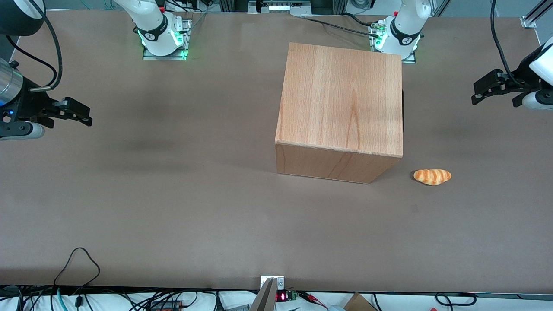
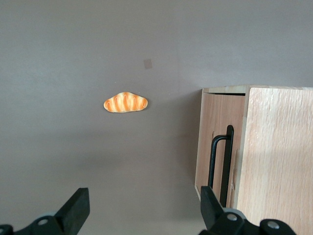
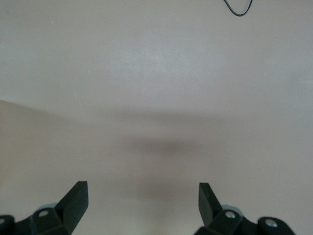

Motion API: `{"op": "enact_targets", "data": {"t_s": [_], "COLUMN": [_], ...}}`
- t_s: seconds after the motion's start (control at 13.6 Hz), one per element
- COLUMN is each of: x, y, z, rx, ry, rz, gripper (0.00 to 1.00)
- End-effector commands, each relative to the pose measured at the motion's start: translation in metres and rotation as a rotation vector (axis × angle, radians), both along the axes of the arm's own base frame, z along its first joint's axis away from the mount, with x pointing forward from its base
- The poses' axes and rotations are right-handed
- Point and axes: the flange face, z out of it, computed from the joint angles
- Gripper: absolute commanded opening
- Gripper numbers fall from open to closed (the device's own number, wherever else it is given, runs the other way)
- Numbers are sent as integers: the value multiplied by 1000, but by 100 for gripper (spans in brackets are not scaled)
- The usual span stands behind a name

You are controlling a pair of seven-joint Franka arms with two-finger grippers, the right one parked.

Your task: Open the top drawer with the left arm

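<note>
No writing or brand can be read on anything here.

The left arm (image 1: pixel 542 65) hangs above the surface (image 1: pixel 173 194) at the working arm's end, its jaws (image 1: pixel 479 96) spread wide and holding nothing; in the wrist view the two black fingers (image 2: pixel 76 208) stand far apart with only bare surface between them. The jaws (image 2: pixel 142 210) are well apart from the cabinet (image 1: pixel 341 99) and point toward it.

The cabinet is a box of light wood standing on the surface, about in the middle of its depth and toward the working arm's end. Its front faces the jaws. From the front camera only a thin dark strip of that face shows at the cabinet's edge. In the wrist view the top drawer (image 2: pixel 217 142) sits flush in the cabinet, shut, with its long black bar handle (image 2: pixel 222 161) standing proud of the panel. Nothing touches the handle. What the drawer holds cannot be seen.

A small striped bread roll (image 1: pixel 432 176) lies on the surface just beside the cabinet's corner, nearer the front camera than the jaws.
</note>
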Motion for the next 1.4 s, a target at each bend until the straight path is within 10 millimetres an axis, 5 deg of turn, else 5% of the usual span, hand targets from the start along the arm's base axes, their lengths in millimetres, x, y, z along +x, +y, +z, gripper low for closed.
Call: {"op": "enact_targets", "data": {"t_s": [0.0, 0.52, 1.33], "x": [-4, -3, 1], "y": [2, 15, -2], "z": [11, 10, -93], "rx": [0, -25, -114], "ry": [-11, -17, 86], "rz": [-33, -8, -106], "gripper": [100, 100, 100]}}
